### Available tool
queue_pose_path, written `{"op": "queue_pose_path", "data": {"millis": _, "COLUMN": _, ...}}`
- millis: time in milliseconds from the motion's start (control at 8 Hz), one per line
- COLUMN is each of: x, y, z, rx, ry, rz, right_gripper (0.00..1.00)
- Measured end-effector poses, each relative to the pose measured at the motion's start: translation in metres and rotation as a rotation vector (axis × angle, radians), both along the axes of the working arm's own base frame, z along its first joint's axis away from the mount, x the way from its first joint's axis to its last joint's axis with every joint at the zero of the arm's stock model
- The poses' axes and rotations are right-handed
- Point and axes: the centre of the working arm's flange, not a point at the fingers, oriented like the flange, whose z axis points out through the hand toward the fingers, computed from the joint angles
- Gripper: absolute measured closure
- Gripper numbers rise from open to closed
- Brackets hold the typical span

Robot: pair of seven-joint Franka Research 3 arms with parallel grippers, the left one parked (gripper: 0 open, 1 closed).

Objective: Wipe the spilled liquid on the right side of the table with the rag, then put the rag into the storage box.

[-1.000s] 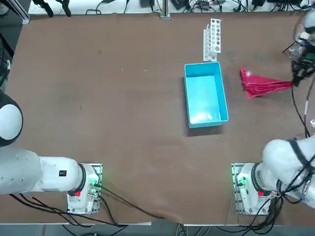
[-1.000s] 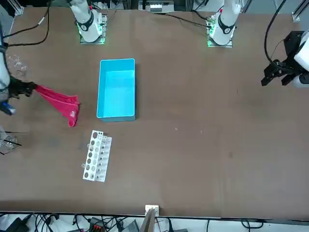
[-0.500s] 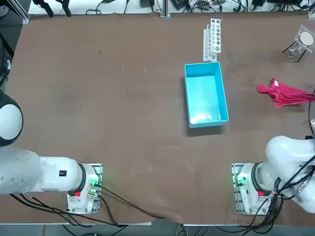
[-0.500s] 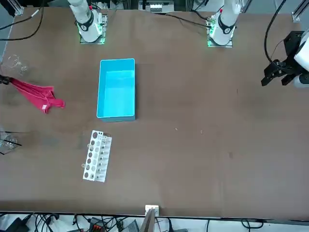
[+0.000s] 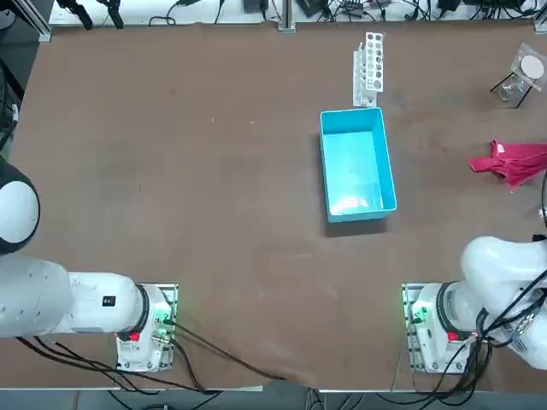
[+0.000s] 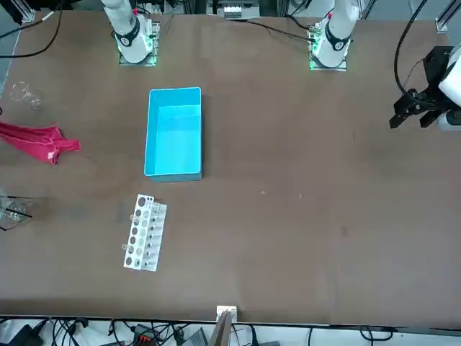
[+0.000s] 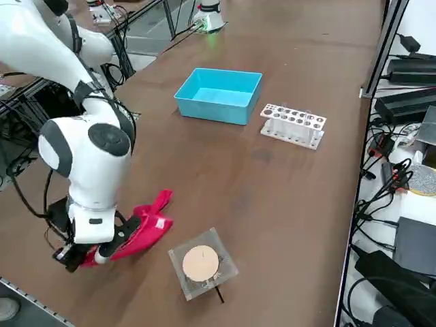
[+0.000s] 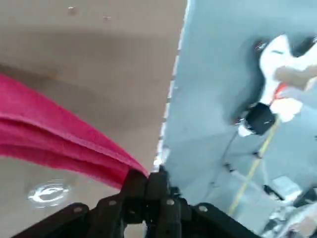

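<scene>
Dragged across the desk point(image 5: 214, 171) toward its right edge, the rag point(image 5: 513, 161) now lies well clear of the box point(image 5: 357, 166), where a second ago it trailed just beside it. The gripper point(image 8: 147, 184) is clenched on one corner of the rag; the wrist view shows the pink cloth pinched between the fingers and fanning away over the brown surface, with the desk edge close by. In the side view the gripper point(image 7: 102, 251) sits low at the near left, rag point(image 7: 139, 228) streaming from it toward the box point(image 7: 219, 95). This reads as the wiping step, a sweep pulled outward over the right side; the spill itself cannot be made out on the brown top. Next the arm likely needs either another pass or to lift the cloth clear, carry it back inward past the small mesh-covered dish point(image 7: 202, 263) and let go above the box, which stands well apart, beside the white rack point(image 7: 293, 125).
</scene>
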Motion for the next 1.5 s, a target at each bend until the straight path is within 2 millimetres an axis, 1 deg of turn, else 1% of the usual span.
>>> {"op": "queue_pose_path", "data": {"millis": 125, "x": 0.000, "y": 0.000, "z": -0.001, "rx": -0.006, "ry": 0.005, "rz": 0.011, "right_gripper": 0.99}}
{"op": "queue_pose_path", "data": {"millis": 250, "x": 0.002, "y": 0.007, "z": -0.007, "rx": 0.030, "ry": -0.009, "rz": -0.006, "right_gripper": 0.99}}
{"op": "queue_pose_path", "data": {"millis": 375, "x": 0.010, "y": 0.028, "z": -0.020, "rx": 0.117, "ry": -0.056, "rz": -0.060, "right_gripper": 0.99}}
{"op": "queue_pose_path", "data": {"millis": 500, "x": 0.030, "y": 0.065, "z": -0.034, "rx": 0.202, "ry": -0.105, "rz": -0.126, "right_gripper": 0.99}}
{"op": "queue_pose_path", "data": {"millis": 625, "x": 0.060, "y": 0.117, "z": -0.045, "rx": 0.231, "ry": -0.132, "rz": -0.175, "right_gripper": 0.99}}
{"op": "queue_pose_path", "data": {"millis": 750, "x": 0.095, "y": 0.184, "z": -0.053, "rx": 0.228, "ry": -0.165, "rz": -0.233, "right_gripper": 0.99}}
{"op": "queue_pose_path", "data": {"millis": 875, "x": 0.122, "y": 0.255, "z": -0.060, "rx": 0.231, "ry": -0.200, "rz": -0.308, "right_gripper": 0.99}}
{"op": "queue_pose_path", "data": {"millis": 1000, "x": 0.137, "y": 0.314, "z": -0.071, "rx": 0.251, "ry": -0.214, "rz": -0.373, "right_gripper": 0.99}}
{"op": "queue_pose_path", "data": {"millis": 1125, "x": 0.145, "y": 0.355, "z": -0.084, "rx": 0.286, "ry": -0.215, "rz": -0.435, "right_gripper": 0.99}}
{"op": "queue_pose_path", "data": {"millis": 1250, "x": 0.152, "y": 0.385, "z": -0.097, "rx": 0.336, "ry": -0.225, "rz": -0.495, "right_gripper": 0.99}}
{"op": "queue_pose_path", "data": {"millis": 1500, "x": 0.168, "y": 0.434, "z": -0.113, "rx": 0.428, "ry": -0.275, "rz": -0.591, "right_gripper": 0.99}}
